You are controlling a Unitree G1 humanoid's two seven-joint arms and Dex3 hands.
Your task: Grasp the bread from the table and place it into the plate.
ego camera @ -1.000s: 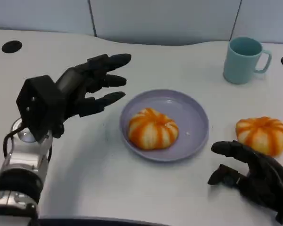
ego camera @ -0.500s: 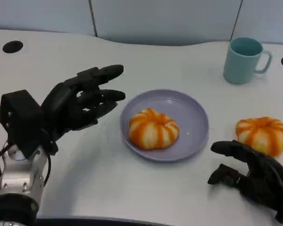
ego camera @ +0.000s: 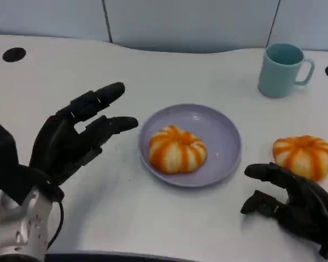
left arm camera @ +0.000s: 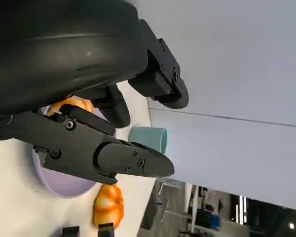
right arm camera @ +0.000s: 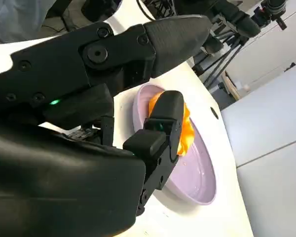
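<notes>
I see one bread (ego camera: 177,149) lying inside the lilac plate (ego camera: 225,135), left of its centre, and a second bread (ego camera: 304,156) on the white tabletop (ego camera: 169,76) to the right of the plate, apart from its rim. My left hand (ego camera: 71,139) is raised over the tabletop left of the plate, fingers (ego camera: 98,98) spread and pointing toward the plate, holding nothing. My right hand (ego camera: 292,204) hovers low over the tabletop near the second bread, fingers loosely curled and apart, empty; it touches neither bread nor plate. A teal mug (ego camera: 283,69) stands upright behind the plate, to the right, handle facing right. In the left wrist view the mug (left arm camera: 148,139) shows past the fingers.
</notes>
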